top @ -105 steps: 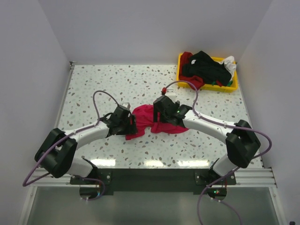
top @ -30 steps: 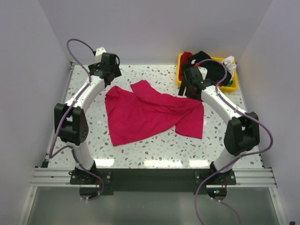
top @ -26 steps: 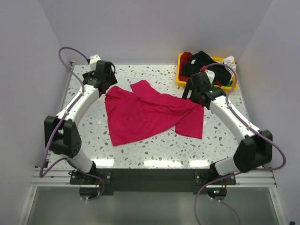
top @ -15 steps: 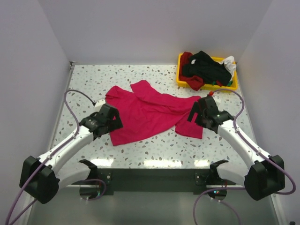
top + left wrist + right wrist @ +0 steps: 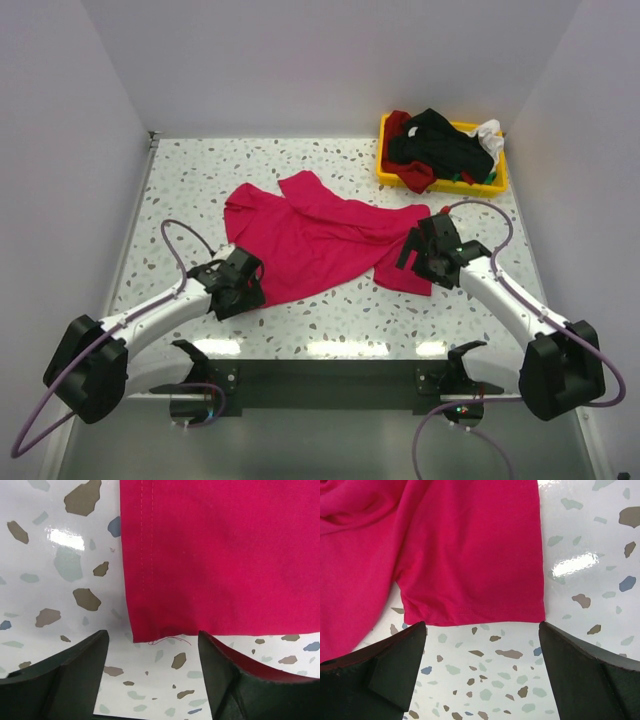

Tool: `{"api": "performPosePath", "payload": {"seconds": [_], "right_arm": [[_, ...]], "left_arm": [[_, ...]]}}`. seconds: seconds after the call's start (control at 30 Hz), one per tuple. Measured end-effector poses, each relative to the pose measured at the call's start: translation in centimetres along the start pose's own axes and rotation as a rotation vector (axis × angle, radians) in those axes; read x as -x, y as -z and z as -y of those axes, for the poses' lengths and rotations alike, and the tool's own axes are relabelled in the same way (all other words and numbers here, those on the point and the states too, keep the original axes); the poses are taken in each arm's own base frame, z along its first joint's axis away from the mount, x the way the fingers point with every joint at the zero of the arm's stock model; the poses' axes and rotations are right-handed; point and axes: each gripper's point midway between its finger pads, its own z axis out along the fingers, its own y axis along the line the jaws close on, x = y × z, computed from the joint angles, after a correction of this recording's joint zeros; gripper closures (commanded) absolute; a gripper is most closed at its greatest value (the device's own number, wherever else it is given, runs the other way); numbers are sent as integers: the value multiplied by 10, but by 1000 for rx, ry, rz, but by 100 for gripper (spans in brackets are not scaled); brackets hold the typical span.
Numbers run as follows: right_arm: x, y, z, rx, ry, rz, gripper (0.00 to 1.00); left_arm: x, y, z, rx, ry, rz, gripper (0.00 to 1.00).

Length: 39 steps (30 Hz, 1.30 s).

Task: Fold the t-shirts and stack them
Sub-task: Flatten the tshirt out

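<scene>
Counted: two arms, two end effectors, one bin, one bench, one shirt lying out, cloth of four colours stowed.

In the yellow bin (image 5: pixel 478 190), at the far right corner of the bench (image 5: pixel 200 190): a black heap (image 5: pixel 440 145) on top, dark red cloth (image 5: pixel 415 178) at the near left, white cloth (image 5: pixel 488 130) at the far right, green cloth (image 5: pixel 487 178) peeping out at the near right. Number of shirts in there not tellable.

Mid-bench, its right end close to the bin's near edge: the crimson-pink t-shirt (image 5: pixel 320 240), spread out, rumpled and partly doubled over toward the right.

At the shirt's near left corner, low over the bench: the left end effector (image 5: pixel 250 282), fingers (image 5: pixel 75 670) parted, hem corner just beyond the tips, gripping nothing. At the near right edge: the right end effector (image 5: pixel 415 250), spread wide, fingers (image 5: pixel 385 665) either side of a straight hemmed edge, clear of the cloth in the wrist view.

Open speckled surface along the left side, across the far edge and in the near strip before the arm bases. Walls close on the left, back and right.
</scene>
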Motion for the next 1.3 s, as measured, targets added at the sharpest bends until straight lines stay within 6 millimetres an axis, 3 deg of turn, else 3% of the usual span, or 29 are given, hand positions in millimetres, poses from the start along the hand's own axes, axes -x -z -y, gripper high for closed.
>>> {"api": "performPosePath", "payload": {"seconds": [0.2,0.37,0.57,0.73,1.0,1.1,1.13,1.17,1.23,1.3], "right_arm": [[-8,-6,5,-22,6,-29,4],[-14,-8,9,-34,9,-43,7],[-17,-9,12,-46,10,-50,16],[-21,-14,17,-67,10,-67,19],[-34,-46,25,-131,2,-119,30],[-32,-52,25,-139,1,-104,61],[-31,-53,25,-136,-1,-97,80],[-29,-55,24,-130,-5,-88,88],[-24,-57,19,-96,-31,-60,100],[-25,-55,13,-59,-38,-57,100]], "left_arm": [[-6,-8,1,12,20,-26,63],[-6,-10,-1,12,33,-16,74],[-2,-12,3,1,42,4,99],[4,-15,12,-25,51,27,100],[12,-14,9,-21,55,71,100],[15,-13,7,-14,57,90,100],[16,-12,7,-13,58,98,100],[18,-11,7,-14,60,106,100],[23,-7,6,-16,58,129,100],[31,0,8,-24,54,155,100]]}}
